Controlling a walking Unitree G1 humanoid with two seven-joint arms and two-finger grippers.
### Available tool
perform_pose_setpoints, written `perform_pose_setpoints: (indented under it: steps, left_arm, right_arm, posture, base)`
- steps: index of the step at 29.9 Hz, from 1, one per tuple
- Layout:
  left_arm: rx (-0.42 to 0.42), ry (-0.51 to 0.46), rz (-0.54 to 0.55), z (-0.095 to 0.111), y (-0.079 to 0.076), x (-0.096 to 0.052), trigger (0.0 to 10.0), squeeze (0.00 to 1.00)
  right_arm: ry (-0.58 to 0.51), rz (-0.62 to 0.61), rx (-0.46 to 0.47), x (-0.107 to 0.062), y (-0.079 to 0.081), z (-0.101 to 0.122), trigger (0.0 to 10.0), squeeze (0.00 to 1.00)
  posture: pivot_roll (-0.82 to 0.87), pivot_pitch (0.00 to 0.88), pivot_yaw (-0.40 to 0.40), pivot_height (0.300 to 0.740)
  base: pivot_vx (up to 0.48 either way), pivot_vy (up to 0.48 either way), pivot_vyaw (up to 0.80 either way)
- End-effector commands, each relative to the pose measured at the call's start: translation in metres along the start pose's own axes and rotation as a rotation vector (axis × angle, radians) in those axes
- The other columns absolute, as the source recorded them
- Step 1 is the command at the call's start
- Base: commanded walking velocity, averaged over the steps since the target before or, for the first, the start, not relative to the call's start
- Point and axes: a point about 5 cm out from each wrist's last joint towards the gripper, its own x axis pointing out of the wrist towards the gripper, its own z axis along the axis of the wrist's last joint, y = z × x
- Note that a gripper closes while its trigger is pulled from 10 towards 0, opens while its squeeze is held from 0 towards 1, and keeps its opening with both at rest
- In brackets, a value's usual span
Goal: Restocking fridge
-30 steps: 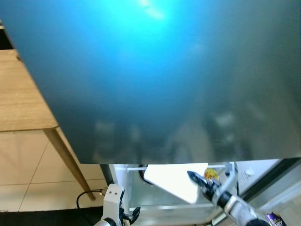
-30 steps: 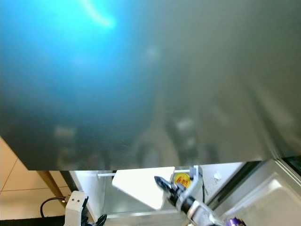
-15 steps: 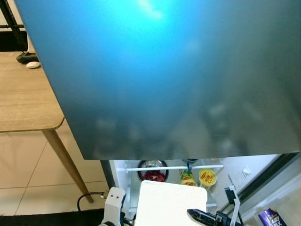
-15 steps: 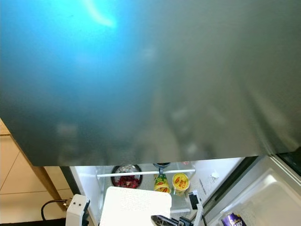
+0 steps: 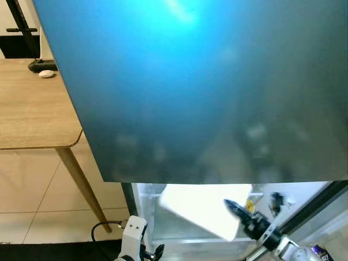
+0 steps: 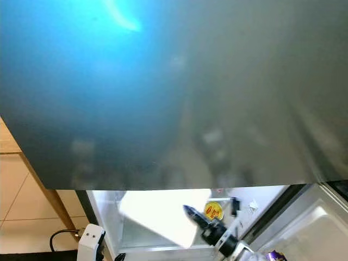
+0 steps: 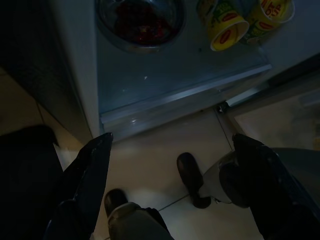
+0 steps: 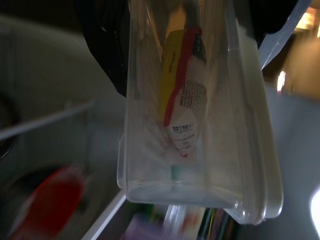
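My right gripper [image 5: 231,206] is shut on a clear plastic container [image 5: 204,209] with a white lid. It holds the container tilted in front of the lit lower fridge compartment [image 6: 109,201]. In the right wrist view the container [image 8: 195,110] sits between the black fingers [image 8: 102,45], with a yellow and red packet [image 8: 180,85] inside. My left gripper [image 7: 177,170] hangs low and open, over the floor by the fridge's bottom shelf. On that shelf are a bowl of red food [image 7: 140,22] and yellow cups [image 7: 227,32].
The large dark fridge door [image 5: 217,81] hangs close in front, above the opening. A wooden table [image 5: 32,114] stands to the left, with a black cable [image 5: 106,225] looping from my left arm in front of its leg. A purple packet [image 5: 318,251] lies low at the right.
Half a second ago the container lay flat and lower, with the bowl and cups showing behind it. It now sits higher and tilted, covering the bowl. The view has shifted slightly.
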Motion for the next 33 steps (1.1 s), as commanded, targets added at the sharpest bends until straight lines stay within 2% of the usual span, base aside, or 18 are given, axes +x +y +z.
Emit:
perform_pose_setpoints:
  steps: [1, 3, 6, 8, 11, 18, 33]
  left_arm:
    - [0.008, 0.003, -0.007, -0.001, -0.003, 0.001, 10.0, 0.00]
    - [0.010, -0.005, -0.008, 0.001, -0.003, 0.002, 10.0, 0.00]
    - [0.014, -0.009, -0.010, 0.002, -0.004, 0.002, 10.0, 0.00]
    - [0.015, -0.023, -0.013, 0.005, -0.004, 0.004, 10.0, 0.00]
    - [-0.003, -0.086, -0.013, 0.017, -0.003, 0.007, 10.0, 0.00]
    - [0.035, -0.162, -0.049, 0.038, -0.008, 0.015, 10.0, 0.00]
    - [0.156, -0.205, -0.170, 0.048, -0.032, 0.024, 10.0, 0.00]
  right_arm:
    - [-0.055, 0.006, 0.016, -0.003, 0.000, 0.005, 10.0, 0.00]
    - [-0.121, -0.004, 0.038, -0.016, -0.003, 0.008, 10.0, 0.00]
    - [-0.153, -0.005, 0.048, -0.021, -0.003, 0.010, 10.0, 0.00]
    - [-0.212, -0.005, 0.050, -0.026, -0.003, 0.016, 10.0, 0.00]
    - [-0.245, 0.039, 0.004, -0.019, 0.005, 0.025, 10.0, 0.00]
    - [-0.219, 0.073, 0.013, -0.009, 0.010, 0.021, 10.0, 0.00]
    - [-0.186, 0.082, 0.012, -0.004, 0.016, 0.017, 10.0, 0.00]
  posture:
    - [-0.09, 0.000, -0.067, 0.740]
    - [-0.09, 0.000, -0.071, 0.740]
    - [-0.09, 0.000, -0.071, 0.740]
    - [-0.09, 0.000, -0.070, 0.740]
    - [-0.09, 0.000, -0.069, 0.740]
    - [-0.09, 0.000, -0.068, 0.730]
    - [-0.09, 0.000, -0.069, 0.670]
  base:
    - [0.000, 0.000, 0.00]
    - [0.000, 0.000, 0.00]
    - [0.000, 0.000, 0.00]
    - [0.000, 0.000, 0.00]
    - [0.000, 0.000, 0.00]
    - [0.000, 0.000, 0.00]
    - [0.000, 0.000, 0.00]
